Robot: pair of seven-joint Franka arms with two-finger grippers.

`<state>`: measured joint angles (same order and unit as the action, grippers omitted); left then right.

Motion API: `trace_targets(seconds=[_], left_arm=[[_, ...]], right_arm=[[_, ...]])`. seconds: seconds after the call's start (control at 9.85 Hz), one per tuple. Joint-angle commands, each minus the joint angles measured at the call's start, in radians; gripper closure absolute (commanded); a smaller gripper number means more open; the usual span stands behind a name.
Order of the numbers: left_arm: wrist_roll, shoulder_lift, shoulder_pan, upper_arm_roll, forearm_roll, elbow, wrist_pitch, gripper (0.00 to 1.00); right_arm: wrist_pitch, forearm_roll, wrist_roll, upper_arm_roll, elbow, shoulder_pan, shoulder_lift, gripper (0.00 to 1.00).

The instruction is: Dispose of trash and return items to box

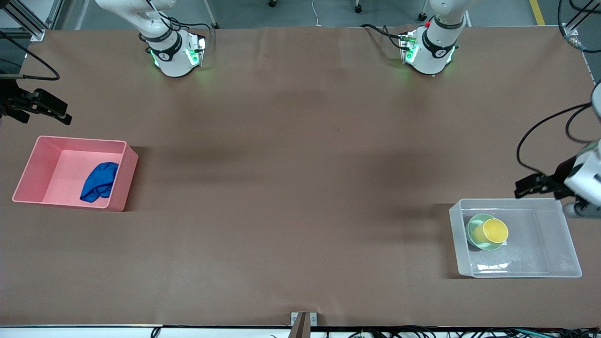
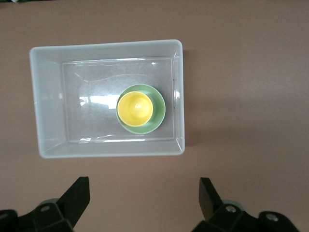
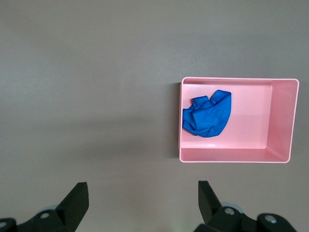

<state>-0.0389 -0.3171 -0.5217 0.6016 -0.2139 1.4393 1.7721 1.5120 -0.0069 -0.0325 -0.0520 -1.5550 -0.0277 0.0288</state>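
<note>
The blue cloth (image 1: 99, 181) lies in the pink bin (image 1: 35, 162); both also show in the right wrist view, the cloth (image 3: 208, 113) inside the bin (image 3: 282, 121). The yellow cup (image 1: 495, 231) stands in the pale green bowl (image 1: 473, 227), and both are in the clear box (image 1: 554, 244) toward the left arm's end. The left wrist view shows the cup (image 2: 135, 108), the bowl (image 2: 158, 110) and the box (image 2: 48, 104). My left gripper (image 1: 533, 185) (image 2: 144, 186) is open and empty above the table beside the box. My right gripper (image 1: 47, 109) (image 3: 142, 189) is open and empty above the table beside the pink bin.
The two arm bases (image 1: 176, 54) (image 1: 429, 49) stand at the table's edge farthest from the front camera. A small metal bracket (image 1: 304, 321) sits at the table's nearest edge. Brown table surface (image 1: 300, 188) lies between the bin and the box.
</note>
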Motion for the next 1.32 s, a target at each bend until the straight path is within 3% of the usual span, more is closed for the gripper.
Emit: trace_targets(seconds=[0.0, 0.2, 0.51, 0.61, 0.81, 1.22], left_arm=[[0.005, 0.067, -0.008, 0.016, 0.011, 0.009, -0.08, 0.0], [-0.007, 0.134, -0.008, 0.05, 0.056, 0.0, -0.141, 0.0], [0.007, 0.206, 0.014, 0.031, 0.094, 0.012, -0.169, 0.0], [0.001, 0.225, 0.091, -0.049, 0.106, 0.022, -0.177, 0.0], [0.002, 0.268, 0.282, -0.282, 0.186, 0.048, -0.215, 0.0], [-0.016, 0.393, 0.445, -0.433, 0.214, 0.211, -0.212, 0.0]], right_arm=[[-0.006, 0.013, 0.014, 0.006, 0.003, 0.012, 0.002, 0.0], [-0.006, 0.015, 0.014, 0.006, 0.004, 0.012, 0.002, 0.0], [-0.003, 0.015, 0.014, 0.006, 0.006, 0.012, 0.002, 0.0], [-0.001, 0.015, 0.016, 0.006, 0.006, 0.012, 0.002, 0.0], [-0.001, 0.015, 0.016, 0.006, 0.006, 0.012, 0.002, 0.0], [0.002, 0.05, 0.057, 0.004, 0.006, 0.032, -0.004, 0.0]])
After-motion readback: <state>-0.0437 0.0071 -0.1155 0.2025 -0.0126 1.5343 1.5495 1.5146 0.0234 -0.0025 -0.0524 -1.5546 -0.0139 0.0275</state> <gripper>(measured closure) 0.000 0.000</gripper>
